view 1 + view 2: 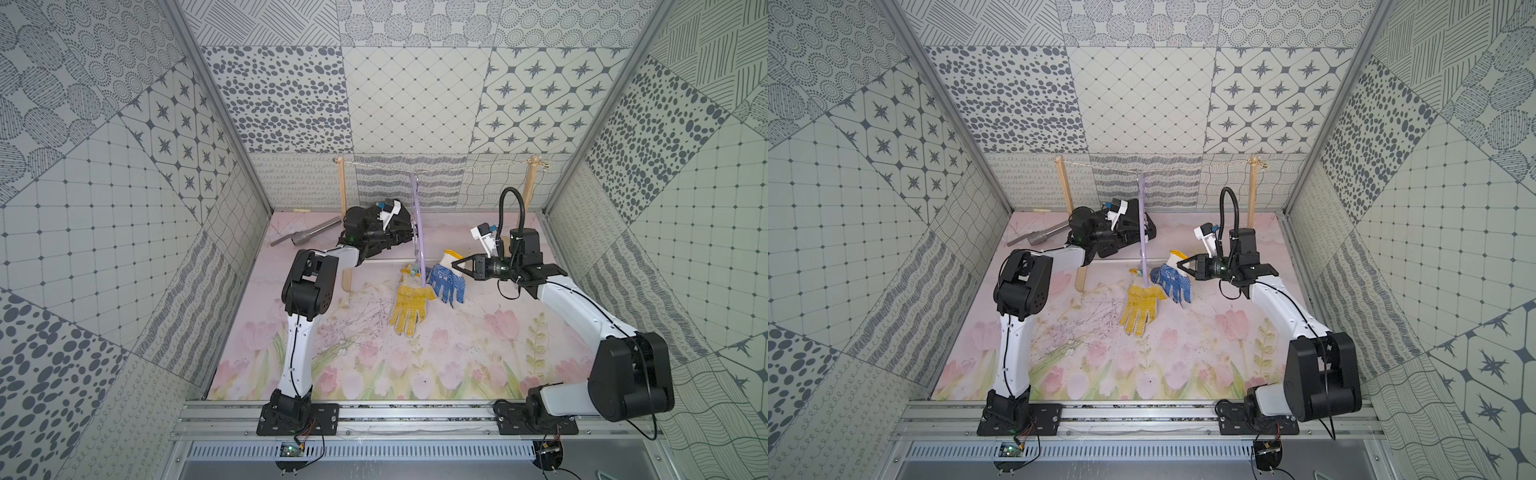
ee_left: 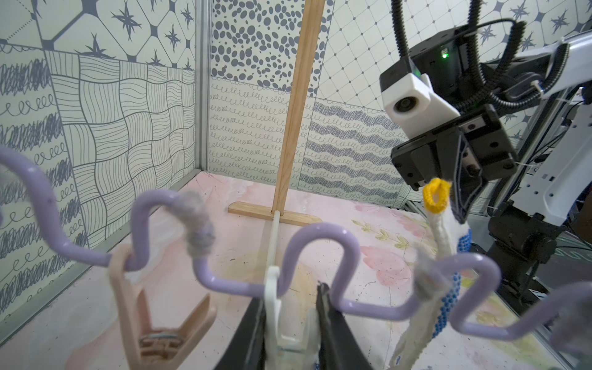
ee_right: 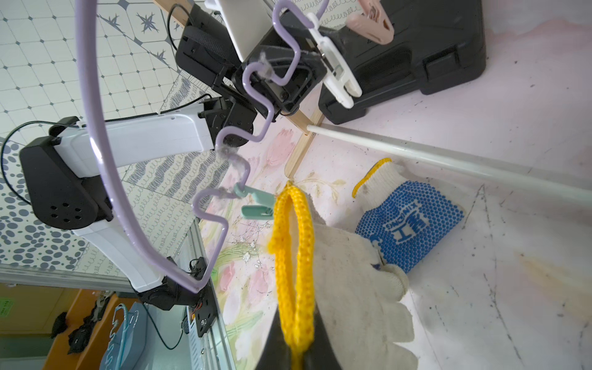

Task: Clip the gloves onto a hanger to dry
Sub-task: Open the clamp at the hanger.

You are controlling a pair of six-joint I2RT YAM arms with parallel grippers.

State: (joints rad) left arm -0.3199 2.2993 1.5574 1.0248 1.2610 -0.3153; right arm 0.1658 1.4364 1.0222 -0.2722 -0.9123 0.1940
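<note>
lilac hanger [image 1: 417, 216] hangs edge-on; yellow-dotted glove [image 1: 409, 309] below its end, blue-dotted glove [image 1: 446, 282] beside.

The hanger [image 1: 417, 224] hangs from the string [image 1: 376, 167]; one glove [image 1: 409, 309] lies below it, seemingly clipped, another glove [image 1: 446, 281] just right.

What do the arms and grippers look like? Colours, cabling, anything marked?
Left arm and right arm: white link shells, black joint housings, thin black cables along them. Left gripper and right gripper: black tapering fingers, each with a white camera block. A black corrugated hose loops over the right wrist. No markings legible.
</note>
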